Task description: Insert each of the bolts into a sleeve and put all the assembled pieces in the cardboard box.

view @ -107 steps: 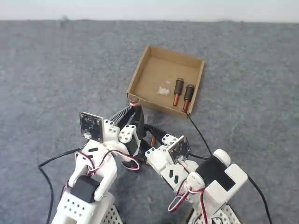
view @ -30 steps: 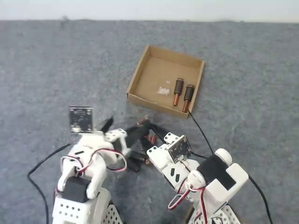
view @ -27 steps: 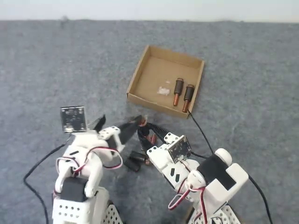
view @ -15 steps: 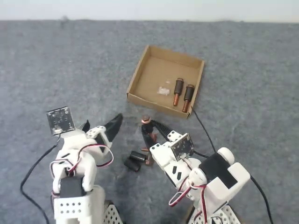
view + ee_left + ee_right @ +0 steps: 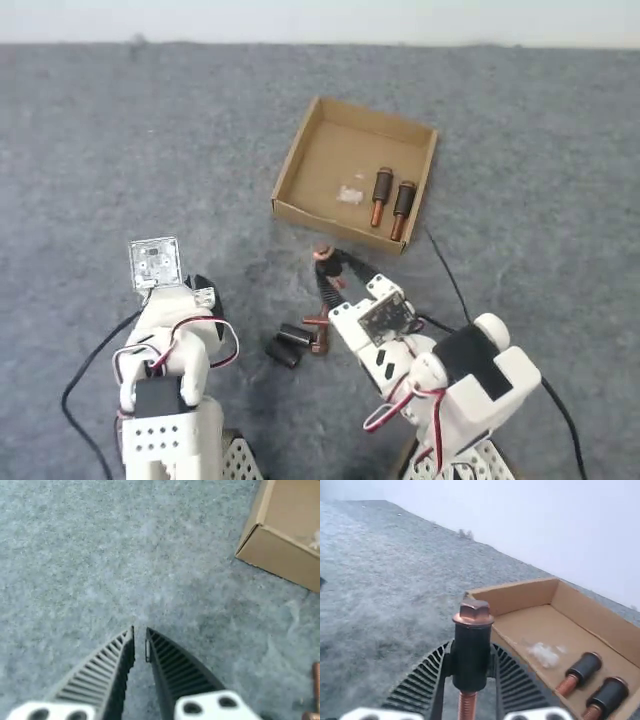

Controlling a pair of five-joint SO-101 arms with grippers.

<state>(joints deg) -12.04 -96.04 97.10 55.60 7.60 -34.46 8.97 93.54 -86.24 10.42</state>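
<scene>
The left claw (image 5: 140, 632) hangs over bare tabletop (image 5: 75, 555), jaws nearly closed and empty. Between the arms lie two loose sleeves (image 5: 293, 333) and a bolt (image 5: 319, 338). The right claw (image 5: 470, 655) grips an assembled piece (image 5: 469, 642) upright, just short of the box (image 5: 335, 226), which holds two pieces (image 5: 382, 190). The step looks like delivery: next, lift it over the wall and release.

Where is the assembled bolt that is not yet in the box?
The assembled bolt is clamped in the right gripper, close to the cardboard box's near wall in the high view.
</scene>
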